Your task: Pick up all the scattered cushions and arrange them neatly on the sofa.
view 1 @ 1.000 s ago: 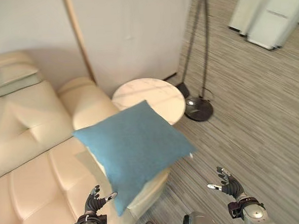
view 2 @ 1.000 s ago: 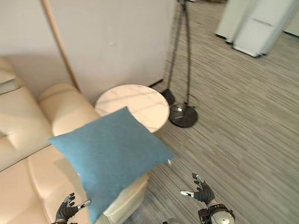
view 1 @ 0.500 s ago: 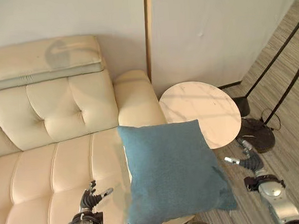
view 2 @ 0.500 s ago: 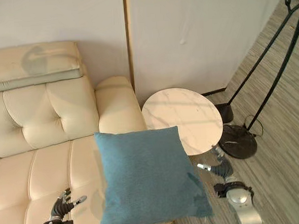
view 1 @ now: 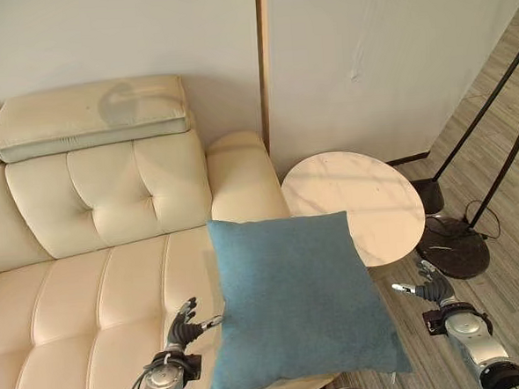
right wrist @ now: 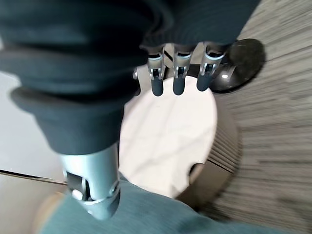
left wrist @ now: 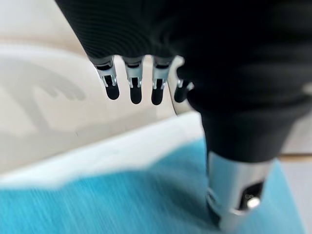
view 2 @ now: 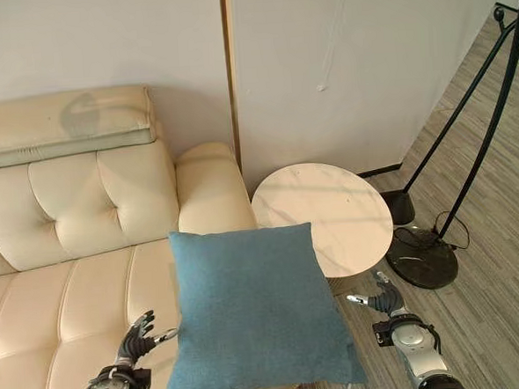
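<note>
Blue cushion (view 1: 297, 302) sits over the right end of the cream sofa (view 1: 96, 257), covering the seat's front corner below the armrest and overlapping the near edge of the round white table (view 1: 353, 206) beside the sofa. Left hand (view 1: 181, 327) hovers over the sofa seat just left of the cushion, fingers spread, holding nothing. Right hand (view 1: 433, 291) sits off the sofa's right end, below the table near the black lamp base (view 1: 456, 244), fingers relaxed and empty.
</note>
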Robot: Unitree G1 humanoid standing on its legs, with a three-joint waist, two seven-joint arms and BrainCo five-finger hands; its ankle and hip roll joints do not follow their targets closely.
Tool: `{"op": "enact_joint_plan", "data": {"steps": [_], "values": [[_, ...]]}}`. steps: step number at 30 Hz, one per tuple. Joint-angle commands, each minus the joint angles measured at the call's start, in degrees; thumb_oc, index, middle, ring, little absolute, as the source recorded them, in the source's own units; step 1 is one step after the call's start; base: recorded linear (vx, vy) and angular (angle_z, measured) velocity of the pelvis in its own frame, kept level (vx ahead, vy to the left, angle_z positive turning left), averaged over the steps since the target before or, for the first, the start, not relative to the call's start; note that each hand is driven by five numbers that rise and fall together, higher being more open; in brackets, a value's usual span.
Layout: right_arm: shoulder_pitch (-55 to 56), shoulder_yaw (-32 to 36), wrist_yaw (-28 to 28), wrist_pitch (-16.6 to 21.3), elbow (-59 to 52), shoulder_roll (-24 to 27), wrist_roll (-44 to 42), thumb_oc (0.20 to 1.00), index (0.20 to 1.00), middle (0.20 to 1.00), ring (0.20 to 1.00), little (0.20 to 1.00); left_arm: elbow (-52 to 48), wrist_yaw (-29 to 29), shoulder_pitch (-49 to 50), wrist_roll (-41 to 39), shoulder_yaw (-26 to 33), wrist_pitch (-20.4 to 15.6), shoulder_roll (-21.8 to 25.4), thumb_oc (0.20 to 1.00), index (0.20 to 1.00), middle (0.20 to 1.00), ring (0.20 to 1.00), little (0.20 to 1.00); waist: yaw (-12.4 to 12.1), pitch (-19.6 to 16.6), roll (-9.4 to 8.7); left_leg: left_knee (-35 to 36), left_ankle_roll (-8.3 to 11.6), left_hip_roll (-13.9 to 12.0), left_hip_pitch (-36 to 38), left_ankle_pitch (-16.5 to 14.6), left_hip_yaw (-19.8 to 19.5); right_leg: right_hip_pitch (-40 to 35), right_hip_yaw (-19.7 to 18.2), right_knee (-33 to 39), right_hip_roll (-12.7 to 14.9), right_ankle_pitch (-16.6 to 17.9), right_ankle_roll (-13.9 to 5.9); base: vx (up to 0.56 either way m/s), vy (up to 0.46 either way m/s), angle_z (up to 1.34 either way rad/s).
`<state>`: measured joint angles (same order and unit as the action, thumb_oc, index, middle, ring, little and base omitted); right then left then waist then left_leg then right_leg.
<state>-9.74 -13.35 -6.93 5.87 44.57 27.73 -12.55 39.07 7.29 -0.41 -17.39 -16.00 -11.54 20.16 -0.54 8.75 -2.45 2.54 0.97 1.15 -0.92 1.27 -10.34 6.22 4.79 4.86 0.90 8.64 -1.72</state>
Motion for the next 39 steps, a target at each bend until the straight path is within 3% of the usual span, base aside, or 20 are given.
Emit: {"op": "enact_joint_plan", "data": {"steps": [1, 2, 5, 6, 7, 8, 11, 14, 21, 27, 29, 31, 32, 33, 34, 36, 37, 38, 39], "values": [[-12.88, -9.98, 0.48, 1.26, -1.14, -3.20, -2.85, 1.000, 1.000, 1.000, 1.000, 1.000, -0.69, 1.78, -13.37, -1.91, -4.44, -2.56, -2.01, 1.000, 1.000, 1.000, 1.000, 1.000, -0.63, 5.23, -0.76, -3.95, 2.97, -0.40, -6.74, -1.23, -0.09, 3.09, 1.40, -6.71, 0.30, -9.23, -2.44, -0.38, -0.016, -0.02], [-12.97, -10.00, 0.49, 1.28, -1.08, -3.21, -2.86, 1.000, 1.000, 1.000, 1.000, 1.000, -0.64, 1.78, -13.44, -1.92, -4.42, -2.58, -2.01, 1.000, 1.000, 1.000, 1.000, 1.000, -0.62, 5.23, -0.77, -4.00, 2.97, -0.40, -6.83, -1.23, -0.08, 3.18, 1.40, -6.76, 0.31, -9.24, -2.44, -0.31, 0.005, 0.03], [-22.71, -17.01, -0.53, 1.87, 0.88, -11.18, -5.42, 1.000, 1.000, 1.000, 1.000, 1.000, 2.34, 5.66, -25.58, -5.53, -9.04, -3.96, -5.71, 1.000, 1.000, 1.000, 1.000, 1.000, -0.71, 7.96, -0.20, -4.06, 3.22, -0.41, -10.36, 0.57, 0.47, 6.71, 1.13, -7.48, 0.44, -8.12, -2.87, -0.17, 0.033, 0.05], [-24.03, -18.21, -0.67, 2.22, 0.41, -12.63, -6.37, 0.915, 0.915, 0.915, 0.915, 0.915, 2.56, 6.44, -27.64, -6.44, -9.80, -4.49, -6.34, 1.000, 1.000, 1.000, 1.000, 1.000, -0.61, 8.24, -0.20, -3.87, 3.28, -0.44, -10.67, 0.87, 0.50, 6.97, 1.01, -7.39, 0.45, -7.95, -2.98, -0.11, 0.042, -0.03], [-24.79, -19.14, -0.78, 2.78, -0.48, -13.70, -7.53, 0.351, 0.351, 0.351, 0.351, 0.351, 2.41, 7.07, -29.19, -6.98, -10.51, -4.95, -6.94, 0.900, 0.900, 0.900, 0.900, 0.900, -0.51, 8.30, -0.28, -3.64, 3.35, -0.51, -10.83, 1.10, 0.58, 7.02, 0.93, -7.18, 0.52, -7.85, -3.05, -0.04, 0.053, -0.07], [-24.40, -19.95, -0.86, 4.27, -4.05, -15.60, -10.29, 0.200, 0.200, 0.200, 0.200, 0.200, 0.20, 8.14, -29.90, -7.26, -11.31, -5.80, -7.64, 0.200, 0.200, 0.200, 0.200, 0.200, -0.19, 8.05, -0.47, -3.18, 3.35, -0.63, -10.67, 1.21, 0.91, 6.78, 0.80, -6.68, 0.51, -7.64, -3.23, -0.02, 0.042, -0.06], [-22.48, -19.86, -0.45, 5.44, -9.18, -15.85, -11.58, 0.200, 0.200, 0.200, 0.200, 0.200, -3.88, 8.13, -28.45, -6.76, -11.32, -6.15, -7.45, 0.200, 0.200, 0.200, 0.200, 0.200, 0.11, 7.54, -0.69, -2.71, 3.23, -0.78, -9.98, 0.98, 1.28, 6.11, 0.61, -6.06, 0.58, -7.53, -3.36, 0.01, 0.061, -0.11], [-15.60, -18.70, 1.73, 6.22, -20.11, -12.90, -10.45, 0.200, 0.200, 0.200, 0.200, 0.200, -12.90, 6.73, -21.51, -6.46, -9.57, -6.20, -5.43, 0.200, 0.200, 0.200, 0.200, 0.200, 0.62, 5.60, -1.17, -2.25, 2.57, -0.81, -7.60, -0.32, 2.41, 3.99, -0.38, -5.19, 0.78, -7.56, -3.51, 0.04, 0.118, -0.14], [-6.18, -14.11, 3.20, 6.86, -32.43, -8.84, -8.91, 0.200, 0.200, 0.200, 0.200, 0.200, -23.26, 5.57, -11.82, -6.21, -4.74, -6.18, -2.62, 0.200, 0.200, 0.200, 0.200, 0.200, 1.15, 2.43, -2.09, -2.40, 1.12, -0.30, -4.08, -2.60, 4.56, 1.18, -2.18, -4.33, 1.42, -6.80, -4.36, 0.04, 0.106, -0.10], [-0.54, -12.01, 4.85, 7.56, -41.12, -7.81, -8.63, 0.200, 0.200, 0.200, 0.200, 0.200, -31.02, 4.49, -5.14, -4.64, -1.84, -6.17, -0.02, 0.200, 0.200, 0.200, 0.200, 0.200, 1.21, 0.72, -2.68, -2.00, -0.28, 0.55, -2.47, -3.30, 6.35, 1.40, -5.06, -3.93, 1.78, -4.71, -5.96, -0.04, 0.144, -0.35], [-0.79, -12.56, 5.59, 7.75, -43.48, -8.35, -8.59, 0.200, 0.200, 0.200, 0.200, 0.200, -33.84, 4.49, -4.11, -4.49, -1.21, -6.48, 0.75, 0.200, 0.200, 0.200, 0.200, 0.200, 1.19, 1.05, -2.63, -1.32, -1.11, 0.88, -2.49, -2.60, 6.63, 3.54, -6.30, -6.55, 1.89, -3.82, -7.38, -0.21, 0.114, -0.44], [-2.31, -13.51, 5.80, 7.92, -43.82, -8.79, -7.87, 0.200, 0.200, 0.200, 0.200, 0.200, -34.71, 4.48, -5.04, -3.76, -1.44, -6.99, 1.56, 0.200, 0.200, 0.200, 0.200, 0.200, 0.73, 2.08, -1.95, -1.79, -1.42, 0.19, -3.64, -1.28, 6.37, 4.78, -6.88, -11.65, 0.97, -6.02, -7.98, -0.29, 0.060, -0.23], [-3.42, -14.04, 5.79, 8.38, -44.65, -8.60, -6.78, 0.200, 0.200, 0.200, 0.200, 0.200, -35.71, 4.04, -5.31, -3.82, -2.01, -7.19, 1.81, 0.200, 0.200, 0.200, 0.200, 0.200, 0.37, 2.25, -1.16, -2.33, -1.50, -0.04, -4.71, -0.09, 5.83, 3.33, -7.29, -17.48, 0.11, -9.59, -6.98, -0.23, 0.044, 0.01], [-3.45, -14.03, 5.79, 8.38, -44.64, -8.61, -6.78, 0.200, 0.200, 0.200, 0.200, 0.200, -35.71, 4.04, -5.34, -3.82, -2.00, -7.19, 1.82, 0.200, 0.200, 0.200, 0.200, 0.200, 0.39, 2.11, -1.16, -2.31, -1.49, -0.04, -4.93, 0.05, 5.82, 3.53, -7.28, -17.43, 0.11, -9.45, -6.99, -0.27, 0.011, 0.17], [-3.96, -13.79, 5.30, 8.61, -44.95, -8.43, -5.67, 0.200, 0.200, 0.200, 0.200, 0.200, -36.24, 3.31, -5.48, -4.32, -2.70, -7.12, 1.95, 0.200, 0.200, 0.200, 0.200, 0.200, -0.15, 1.04, -0.36, -2.23, -1.41, -0.26, -6.12, 1.56, 4.45, 1.22, -8.67, -23.69, -1.30, -11.78, -5.80, -0.14, -0.047, 0.31], [-4.00, -13.67, 5.11, 8.77, -45.03, -8.55, -5.24, 0.200, 0.200, 0.200, 0.200, 0.200, -36.42, 3.20, -5.27, -4.53, -2.80, -7.14, 1.97, 0.200, 0.200, 0.200, 0.200, 0.200, -0.60, 0.30, -0.40, -1.91, -1.09, 0.01, -6.39, 2.01, 3.73, -0.60, -9.09, -24.03, -1.51, -12.65, -5.51, -0.15, -0.105, 0.65], [-4.35, -13.03, 4.23, 8.79, -45.47, -8.76, -4.36, 0.200, 0.200, 0.200, 0.200, 0.200, -36.24, 3.76, -5.53, -4.49, -2.99, -6.83, 1.42, 0.200, 0.200, 0.200, 0.200, 0.200, -2.80, -1.03, -0.75, -1.33, 1.38, 0.70, -9.34, 5.24, 1.99, -6.54, -8.96, -18.41, -2.74, -17.31, -3.49, -0.28, -0.230, 0.78], [-4.62, -12.51, 3.23, 9.47, -45.77, -8.58, -4.45, 0.200, 0.200, 0.200, 0.200, 0.200, -35.99, 3.95, -6.15, -4.34, -3.44, -7.05, 0.89, 0.200, 0.200, 0.200, 0.200, 0.200, -3.17, -1.23, -0.65, -0.64, 3.20, 0.94, -12.15, 7.80, 2.08, -8.25, -9.15, -12.24, -3.85, -18.53, -1.59, -0.28, -0.231, 0.66], [-4.63, -12.51, 3.22, 9.50, -45.73, -8.57, -4.45, 0.200, 0.200, 0.200, 0.200, 0.200, -36.00, 3.96, -6.16, -4.33, -3.45, -7.04, 0.88, 0.200, 0.200, 0.200, 0.200, 0.200, -3.04, -1.29, -0.64, -0.67, 3.22, 0.98, -12.25, 7.81, 1.94, -8.30, -9.01, -12.03, -3.84, -18.45, -1.57, -0.22, -0.143, 0.82]]}}
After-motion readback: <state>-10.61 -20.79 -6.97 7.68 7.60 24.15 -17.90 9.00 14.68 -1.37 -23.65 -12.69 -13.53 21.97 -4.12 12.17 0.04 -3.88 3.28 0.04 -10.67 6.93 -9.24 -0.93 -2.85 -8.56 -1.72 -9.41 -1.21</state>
